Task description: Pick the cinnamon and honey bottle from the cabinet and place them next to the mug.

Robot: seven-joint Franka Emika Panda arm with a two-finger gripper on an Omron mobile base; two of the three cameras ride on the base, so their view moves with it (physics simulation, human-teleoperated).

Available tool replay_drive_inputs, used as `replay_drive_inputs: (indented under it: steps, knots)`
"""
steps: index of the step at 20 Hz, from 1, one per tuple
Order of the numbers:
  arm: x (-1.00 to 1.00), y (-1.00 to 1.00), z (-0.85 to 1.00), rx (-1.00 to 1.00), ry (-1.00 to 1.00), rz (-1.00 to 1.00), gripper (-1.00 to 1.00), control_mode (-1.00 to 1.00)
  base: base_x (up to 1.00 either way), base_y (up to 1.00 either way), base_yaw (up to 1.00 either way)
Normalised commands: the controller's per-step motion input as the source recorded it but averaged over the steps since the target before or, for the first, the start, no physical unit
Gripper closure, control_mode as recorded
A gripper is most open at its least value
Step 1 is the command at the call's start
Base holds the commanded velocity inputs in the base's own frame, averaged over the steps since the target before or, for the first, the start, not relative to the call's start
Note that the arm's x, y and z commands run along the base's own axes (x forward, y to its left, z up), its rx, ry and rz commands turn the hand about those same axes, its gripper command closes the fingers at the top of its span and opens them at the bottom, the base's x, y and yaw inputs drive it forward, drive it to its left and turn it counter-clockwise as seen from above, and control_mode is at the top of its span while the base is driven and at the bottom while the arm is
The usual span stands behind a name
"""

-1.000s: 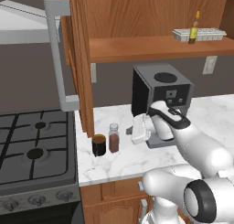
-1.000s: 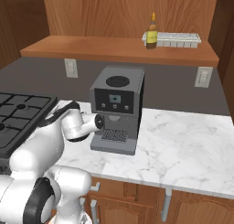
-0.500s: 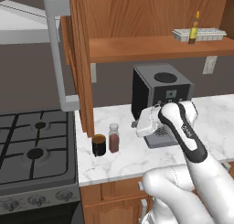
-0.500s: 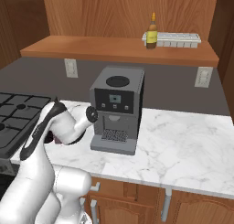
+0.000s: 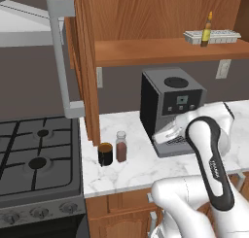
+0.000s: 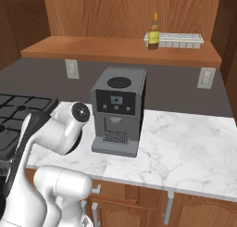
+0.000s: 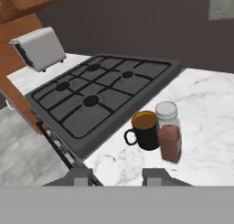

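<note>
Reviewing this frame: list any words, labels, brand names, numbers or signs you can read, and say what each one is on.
No text reads clearly in any view.
White Franka arm: a small pale marking on its dark band, too blurred to read.
Grey coffee machine: a small display panel with buttons, no legible characters.
Clear cinnamon jar with grey cap: no label.
Amber honey bottle with orange tip: no readable label.
Dark mug with gold rim: plain.

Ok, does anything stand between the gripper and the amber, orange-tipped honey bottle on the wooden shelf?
The gripper hangs low by the grey coffee machine, and the reddish-brown shelf board runs above them; the honey bottle stands on it beside a white ice tray.
</note>
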Motion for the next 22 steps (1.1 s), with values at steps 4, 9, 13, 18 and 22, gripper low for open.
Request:
replay_drive_inputs:
  steps: [4,9,13,18,22]
  knots:
    - [-0.46,-0.57,0.74,0.0,0.1,-0.05,-1.0,-1.0,0.0,0.0,0.0]
    - [-0.3,-0.61,0.7,0.0,0.0,-0.05,-1.0,-1.0,0.0,0.0,0.0]
    - [-0.41,-0.26,0.64,0.0,-0.09,0.0,-1.0,-1.0,0.0,0.0,0.0]
    - [-0.06,-0.16,0.41,-0.01,-0.12,-0.03,-1.0,-1.0,0.0,0.0,0.0]
    - [0.18,-0.36,0.09,-0.07,-0.12,-0.18,-1.0,-1.0,0.0,0.0,0.0]
